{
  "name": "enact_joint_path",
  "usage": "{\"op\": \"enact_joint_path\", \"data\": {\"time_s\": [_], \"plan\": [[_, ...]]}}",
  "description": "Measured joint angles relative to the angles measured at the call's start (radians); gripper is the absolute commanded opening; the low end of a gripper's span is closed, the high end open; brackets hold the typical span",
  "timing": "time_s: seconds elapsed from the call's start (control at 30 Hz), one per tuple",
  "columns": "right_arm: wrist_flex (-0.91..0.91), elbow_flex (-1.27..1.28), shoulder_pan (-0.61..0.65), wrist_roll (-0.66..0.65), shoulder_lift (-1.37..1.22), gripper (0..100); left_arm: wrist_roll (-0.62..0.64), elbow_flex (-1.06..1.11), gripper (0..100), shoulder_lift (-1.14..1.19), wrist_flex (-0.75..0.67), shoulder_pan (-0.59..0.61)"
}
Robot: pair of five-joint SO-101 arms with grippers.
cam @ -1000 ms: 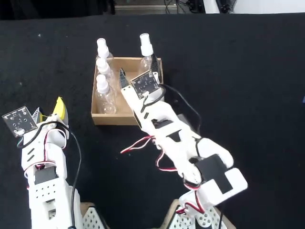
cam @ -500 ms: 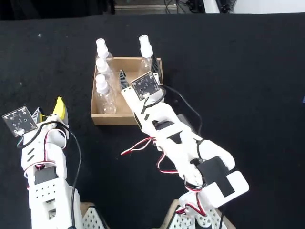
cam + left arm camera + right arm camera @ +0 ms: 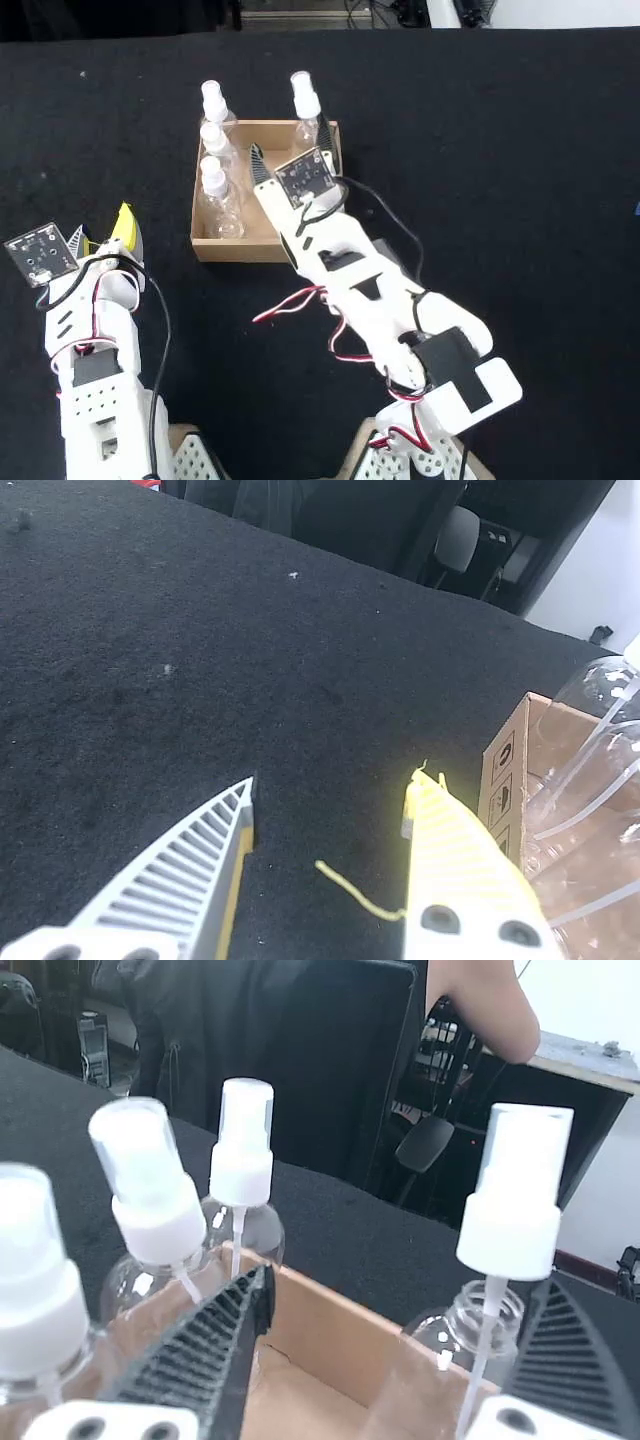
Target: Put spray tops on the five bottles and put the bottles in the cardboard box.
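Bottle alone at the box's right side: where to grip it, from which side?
Grip the clear body just under the spray top, coming from the box's near side: the bottle stands upright, and the box walls cover its base.

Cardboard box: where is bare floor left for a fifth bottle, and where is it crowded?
Bare floor runs down the middle of the cardboard box, between the row of three bottles on one side and the fourth bottle at the far opposite corner. The open right gripper crowds that bottle. Outside, the black table is bare.

Four bottles (image 3: pixel 222 205) — one cardboard box (image 3: pixel 232 248)
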State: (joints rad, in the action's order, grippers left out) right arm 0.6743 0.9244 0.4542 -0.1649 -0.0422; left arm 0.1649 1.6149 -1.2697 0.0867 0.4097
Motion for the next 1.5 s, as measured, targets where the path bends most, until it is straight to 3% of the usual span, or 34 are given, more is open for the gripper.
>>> {"op": "enact_joint_path", "data": {"time_s": [0.2,0.93,1.5], "plan": [[-0.107,-0.068,0.0,0.0,0.0,35.4,0.0,0.0,22,0.0,0.0,0.0],[-0.107,-0.075,0.0,0.002,0.044,35.4,0.0,0.0,22,0.0,0.0,0.0],[-0.107,-0.075,0.0,0.074,0.015,35.4,0.0,0.0,22,0.0,0.0,0.0]]}}
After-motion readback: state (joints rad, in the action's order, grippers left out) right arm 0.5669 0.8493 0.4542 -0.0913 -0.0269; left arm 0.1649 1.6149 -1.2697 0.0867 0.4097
